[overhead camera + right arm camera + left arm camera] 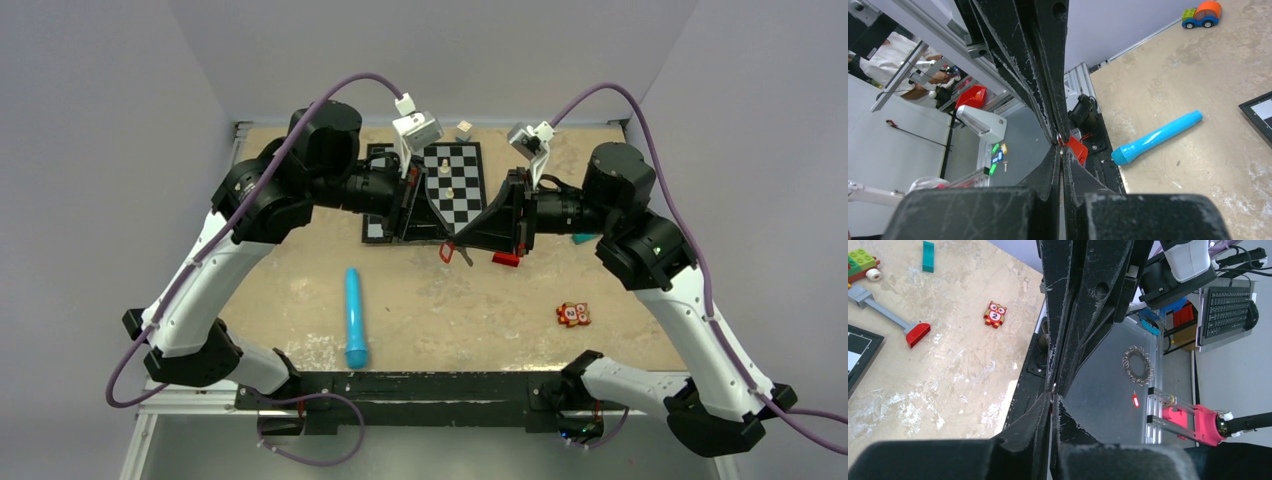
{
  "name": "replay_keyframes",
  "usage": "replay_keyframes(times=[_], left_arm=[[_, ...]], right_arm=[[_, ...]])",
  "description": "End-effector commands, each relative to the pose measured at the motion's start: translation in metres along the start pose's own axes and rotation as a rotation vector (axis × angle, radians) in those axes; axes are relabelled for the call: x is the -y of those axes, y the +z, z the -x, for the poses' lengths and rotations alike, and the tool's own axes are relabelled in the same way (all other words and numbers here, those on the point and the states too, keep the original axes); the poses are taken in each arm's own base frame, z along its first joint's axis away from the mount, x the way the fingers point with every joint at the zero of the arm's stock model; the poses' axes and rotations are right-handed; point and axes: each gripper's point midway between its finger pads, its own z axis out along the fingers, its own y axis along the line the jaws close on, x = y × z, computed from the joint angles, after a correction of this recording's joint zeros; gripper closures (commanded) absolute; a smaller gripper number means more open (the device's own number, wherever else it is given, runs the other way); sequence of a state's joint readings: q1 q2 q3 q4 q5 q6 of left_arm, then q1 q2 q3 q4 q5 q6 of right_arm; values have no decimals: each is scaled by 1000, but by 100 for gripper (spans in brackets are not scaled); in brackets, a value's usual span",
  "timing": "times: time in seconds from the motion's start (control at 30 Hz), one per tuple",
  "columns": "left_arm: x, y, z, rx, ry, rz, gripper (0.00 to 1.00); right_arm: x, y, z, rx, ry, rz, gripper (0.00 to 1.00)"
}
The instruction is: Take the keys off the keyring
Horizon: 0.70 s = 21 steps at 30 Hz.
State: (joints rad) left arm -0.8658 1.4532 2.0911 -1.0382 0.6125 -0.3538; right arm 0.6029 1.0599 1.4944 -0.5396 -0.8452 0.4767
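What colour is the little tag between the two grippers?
Red tag, clearest in the right wrist view.

This is a robot laboratory: two robot arms (200,290) with purple cables (360,80) are bolted to the near edge of a table (450,310), which is closed in by plain grey walls (430,50). On the table lie small test objects, not work tools: a chess board (452,185), a blue cylinder (355,318), an owl toy (572,315) and a toy car (1203,14). Around the table there are metal bars (1160,421), a keyboard (1225,315) and a person (885,55) in a white shirt.
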Motion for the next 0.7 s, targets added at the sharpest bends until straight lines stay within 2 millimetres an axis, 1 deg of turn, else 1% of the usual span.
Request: replay_keyframes(times=[0.0, 0.03, 0.17, 0.27, 0.43, 0.57, 0.67], left_arm=[[9, -3, 9, 30, 30, -40, 96], [9, -2, 9, 29, 25, -39, 100], [10, -2, 8, 33, 12, -45, 100], [13, -2, 11, 54, -5, -57, 100], [18, -3, 23, 138, -35, -75, 100], [20, -6, 32, 201, -55, -68, 100], [17, -6, 35, 234, -71, -51, 100]], right_arm=[[-15, -3, 13, 26, -71, 44, 100], [-15, -3, 12, 26, -69, 43, 100], [-14, -4, 14, 37, -76, 33, 100], [-13, -5, 20, 72, -83, 10, 100], [-17, -4, 30, 134, -66, 27, 100], [-14, -4, 40, 180, -65, 3, 100], [-15, -7, 48, 220, -66, -17, 100]])
